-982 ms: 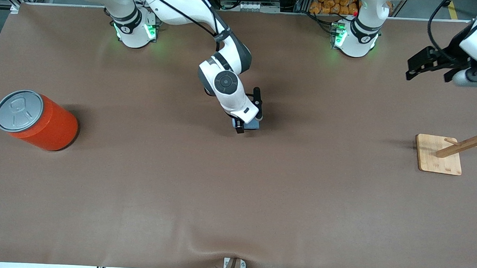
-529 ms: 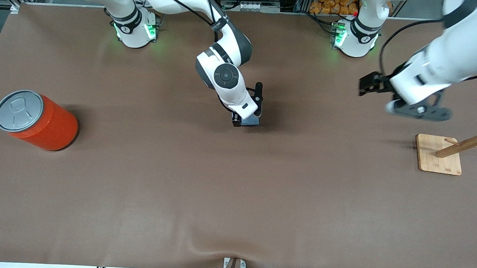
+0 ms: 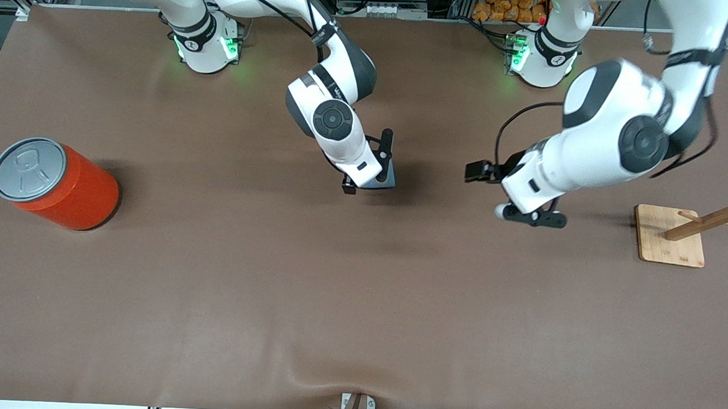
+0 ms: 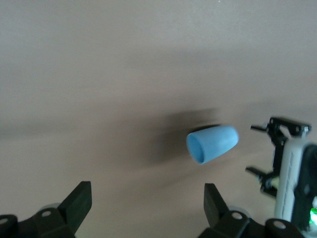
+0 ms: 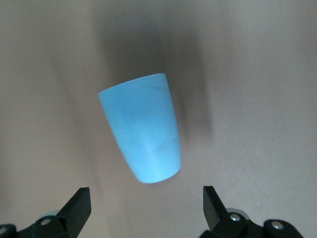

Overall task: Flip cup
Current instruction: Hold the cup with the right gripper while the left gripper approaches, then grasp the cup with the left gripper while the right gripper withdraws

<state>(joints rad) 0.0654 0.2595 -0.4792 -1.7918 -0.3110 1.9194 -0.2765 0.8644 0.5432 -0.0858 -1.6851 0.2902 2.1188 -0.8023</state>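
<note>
Showed a small light-blue cup point(image 3: 387, 181) point(image 4: 212, 144) point(image 5: 141, 131) lying on its side on the brown table point(image 3: 359, 304), near the middle, mouth turned toward the left arm's end. Showed the right gripper point(image 3: 368, 175) poised just over it, fingers point(image 5: 77, 206) spread wide to either side and touching nothing. Showed the left gripper point(image 3: 478, 171) over bare table between cup and wooden rack point(image 3: 674, 236), likewise spread open and empty; also an orange can point(image 3: 60, 182) standing toward the right arm's end.
</note>
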